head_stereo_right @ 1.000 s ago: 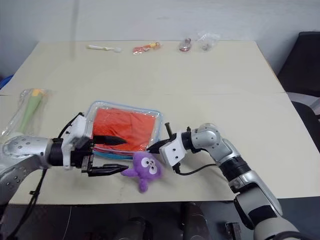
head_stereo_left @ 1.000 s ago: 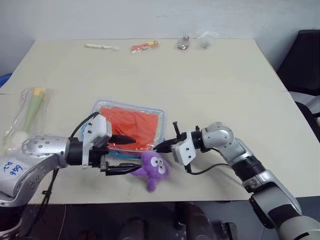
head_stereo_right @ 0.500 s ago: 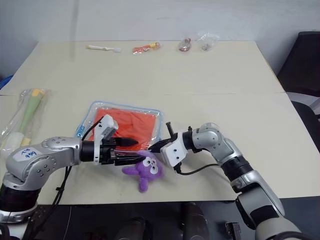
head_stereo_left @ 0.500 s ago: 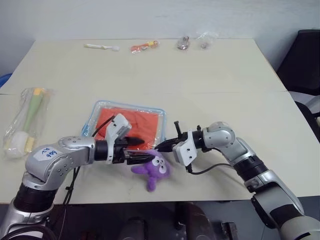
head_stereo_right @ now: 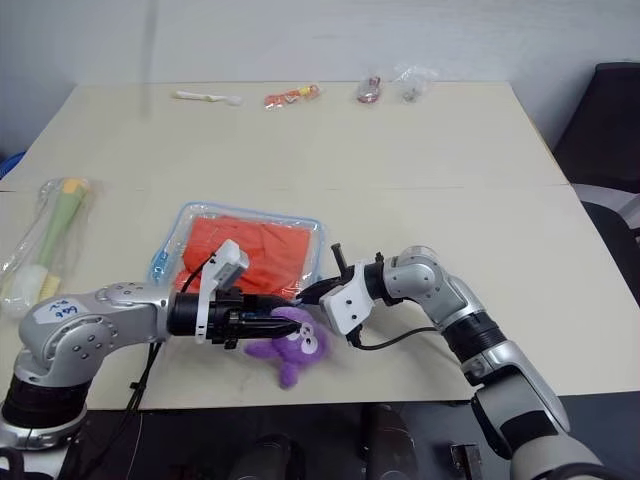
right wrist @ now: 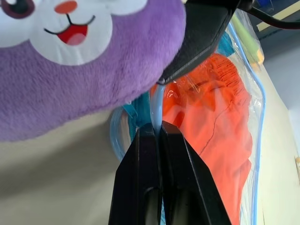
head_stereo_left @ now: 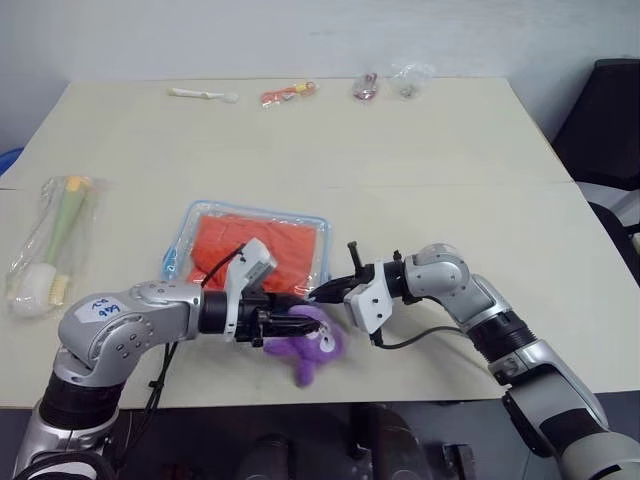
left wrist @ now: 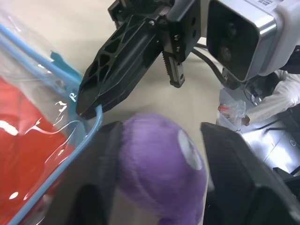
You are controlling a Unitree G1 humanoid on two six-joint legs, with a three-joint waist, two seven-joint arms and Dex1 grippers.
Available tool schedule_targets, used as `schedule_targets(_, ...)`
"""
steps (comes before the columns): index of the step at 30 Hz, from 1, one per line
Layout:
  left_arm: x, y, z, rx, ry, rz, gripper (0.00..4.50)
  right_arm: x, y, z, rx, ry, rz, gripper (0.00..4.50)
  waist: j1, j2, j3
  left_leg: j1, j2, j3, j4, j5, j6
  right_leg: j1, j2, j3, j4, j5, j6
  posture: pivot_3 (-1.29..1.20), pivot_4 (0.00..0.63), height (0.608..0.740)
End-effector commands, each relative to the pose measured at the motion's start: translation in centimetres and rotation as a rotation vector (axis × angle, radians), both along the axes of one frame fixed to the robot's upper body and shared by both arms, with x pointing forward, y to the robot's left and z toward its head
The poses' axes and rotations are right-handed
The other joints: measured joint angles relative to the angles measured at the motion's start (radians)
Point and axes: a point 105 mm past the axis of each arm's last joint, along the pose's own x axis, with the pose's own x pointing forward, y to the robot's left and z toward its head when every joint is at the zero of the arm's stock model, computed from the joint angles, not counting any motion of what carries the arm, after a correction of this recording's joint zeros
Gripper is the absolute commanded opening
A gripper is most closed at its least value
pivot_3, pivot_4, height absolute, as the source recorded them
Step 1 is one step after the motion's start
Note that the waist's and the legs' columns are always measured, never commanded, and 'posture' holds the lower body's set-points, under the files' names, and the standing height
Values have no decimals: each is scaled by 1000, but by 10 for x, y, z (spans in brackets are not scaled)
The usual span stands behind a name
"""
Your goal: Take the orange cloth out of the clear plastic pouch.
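Clear plastic pouch lies flat near the front of the tabletop, orange cloth inside it and seen through the plastic. Right tool clenched on the pouch's light blue trim at its near right corner; the wrist view shows the trim pinched between the two black fingers. Left tool sits at the purple plush toy just in front of the pouch, one finger either side of the toy's head in the left wrist view; whether they press it, cannot tell. The near edge of the pouch is hidden behind the left arm. Clear bag with a green-white brush lies well apart at the left edge; small items at the far edge are too small to make out
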Motion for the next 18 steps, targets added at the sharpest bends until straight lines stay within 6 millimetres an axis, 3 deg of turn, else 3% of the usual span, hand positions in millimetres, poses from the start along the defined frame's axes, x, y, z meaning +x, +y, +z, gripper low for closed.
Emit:
schedule_targets(1,-6,2,5,8,-18,-23,1276,0,1,9,22,-39,12,0,0,0,0,0,0,0,0,0,0,0,0,0,0,0,0,0,150,740)
schedule_targets(4,-6,4,2,35,-19,-16,423,0,1,9,24,-41,12,0,0,0,0,0,0,-1,0,0,0,0,0,0,0,0,0,0,150,740)
schedule_targets(9,-7,5,1,41,-25,-17,423,0,1,8,25,-44,12,0,0,0,0,0,0,-1,0,0,0,0,0,0,0,0,0,0,150,740)
schedule_targets(12,-8,7,6,18,-48,-21,22,-1,1,8,26,-44,14,0,0,0,0,0,0,-1,0,0,0,0,0,0,0,0,0,0,150,740)
schedule_targets(18,-11,24,7,80,-81,1,22,-2,-1,13,49,-33,18,0,-1,0,0,0,0,-1,0,0,0,0,0,0,0,0,0,0,150,740)
